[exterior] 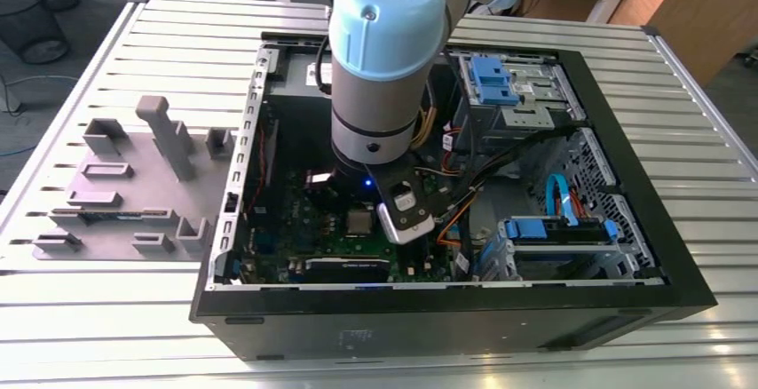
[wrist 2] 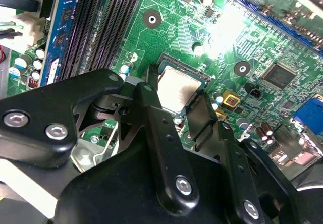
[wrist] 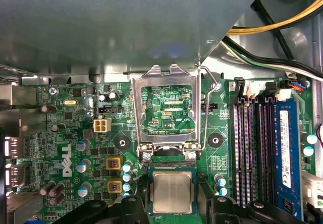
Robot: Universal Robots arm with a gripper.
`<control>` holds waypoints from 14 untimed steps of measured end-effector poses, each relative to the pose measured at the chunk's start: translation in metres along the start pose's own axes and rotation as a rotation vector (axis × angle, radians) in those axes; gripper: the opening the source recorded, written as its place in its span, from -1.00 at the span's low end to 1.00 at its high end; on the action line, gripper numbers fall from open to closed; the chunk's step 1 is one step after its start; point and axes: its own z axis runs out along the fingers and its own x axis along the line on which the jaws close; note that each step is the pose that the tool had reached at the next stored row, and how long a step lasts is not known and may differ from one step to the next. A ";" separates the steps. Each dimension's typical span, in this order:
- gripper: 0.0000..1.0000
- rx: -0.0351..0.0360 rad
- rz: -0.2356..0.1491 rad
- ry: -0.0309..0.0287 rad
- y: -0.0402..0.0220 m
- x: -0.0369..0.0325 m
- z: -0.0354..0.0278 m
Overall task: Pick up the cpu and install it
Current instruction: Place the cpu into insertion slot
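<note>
The cpu (wrist: 171, 192), a small square chip with a pale silver top, lies flat in the black socket (wrist: 171, 169) on the green motherboard (wrist: 75, 138). In the second wrist view the cpu (wrist 2: 177, 89) sits between my black fingers (wrist 2: 151, 118). My gripper (wrist: 171, 206) is closed on the cpu. One finger stands on each side of the socket, against the chip's edges. The metal load plate (wrist: 166, 108) is flipped up and back beside the socket, with its wire lever (wrist: 208, 108) raised. In the exterior view my arm (exterior: 379, 69) reaches down into the PC case (exterior: 450, 309).
Memory slots (wrist: 250, 148) and a blue slot (wrist: 285, 153) run beside the socket, with yellow and black cables (wrist: 282, 22) past them. A case wall (wrist: 116, 27) overhangs the board. Drive bays (exterior: 509, 91) fill the case's far side. Grey holder blocks (exterior: 130, 185) stand outside the case.
</note>
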 end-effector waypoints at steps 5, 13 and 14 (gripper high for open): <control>-0.06 0.0002 0.000 0.0001 0.0000 0.0000 0.0006; -0.06 -0.0004 0.000 -0.0002 0.0001 -0.0001 0.0003; -0.06 -0.0006 0.000 -0.0003 0.0001 -0.0001 0.0000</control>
